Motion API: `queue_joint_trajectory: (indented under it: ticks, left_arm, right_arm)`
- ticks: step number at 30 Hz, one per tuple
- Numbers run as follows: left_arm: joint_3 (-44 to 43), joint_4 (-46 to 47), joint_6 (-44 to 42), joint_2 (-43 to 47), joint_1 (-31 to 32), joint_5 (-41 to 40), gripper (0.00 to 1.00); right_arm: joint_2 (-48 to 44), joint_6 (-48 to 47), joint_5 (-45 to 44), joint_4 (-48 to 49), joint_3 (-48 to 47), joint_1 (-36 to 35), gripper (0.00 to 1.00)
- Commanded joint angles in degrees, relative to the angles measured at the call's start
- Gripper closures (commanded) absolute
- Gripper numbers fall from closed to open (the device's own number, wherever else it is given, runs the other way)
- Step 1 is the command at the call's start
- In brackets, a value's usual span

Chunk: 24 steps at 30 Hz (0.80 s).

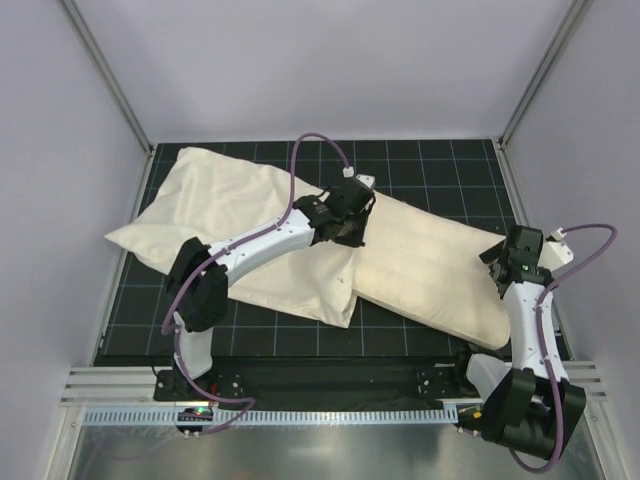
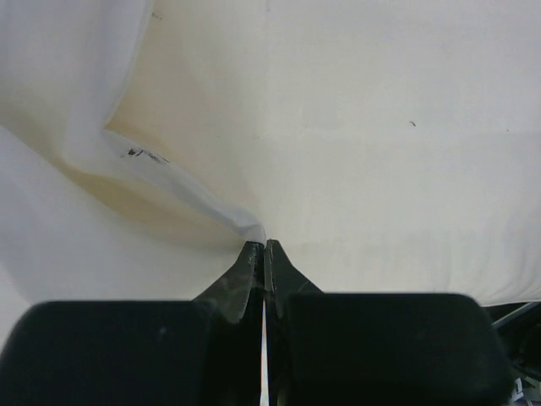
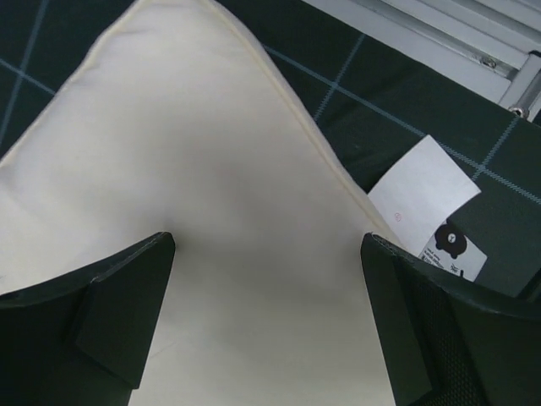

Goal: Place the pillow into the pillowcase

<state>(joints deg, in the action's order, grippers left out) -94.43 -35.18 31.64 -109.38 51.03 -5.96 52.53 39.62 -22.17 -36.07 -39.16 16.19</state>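
The pillowcase [image 1: 225, 225] lies wrinkled on the left of the black mat, its right edge overlapping the pillow [image 1: 430, 270], which lies slanted toward the right front. My left gripper [image 1: 348, 222] is at that overlap; in the left wrist view it [image 2: 265, 245] is shut on a thin fold of the pillowcase [image 2: 182, 182]. My right gripper [image 1: 505, 262] is over the pillow's right end; in the right wrist view it [image 3: 266, 254] is open, its fingers either side of the pillow's corner [image 3: 211, 169]. The white tag [image 3: 423, 190] sticks out beside the corner. Its dark bear logo is visible.
A black gridded mat [image 1: 420, 160] covers the table. Grey walls with metal posts [image 1: 105, 75] enclose the left, back and right. An aluminium rail [image 1: 330, 385] runs along the front edge by the arm bases.
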Motion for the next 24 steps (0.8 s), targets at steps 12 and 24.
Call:
queue_joint_trajectory:
  ticks: [12,24]
  left_arm:
    - [-9.44,-6.39,-5.79,-2.06,1.00,-5.29,1.00]
    - [-16.84,-12.80,-9.93,-7.16,3.82,-7.93,1.00]
  right_arm:
    - [1.27,-4.37,22.15,19.45,9.53,-4.29,0.39]
    - [-13.51,-6.21,35.28,18.16,9.02,-18.03,0.96]
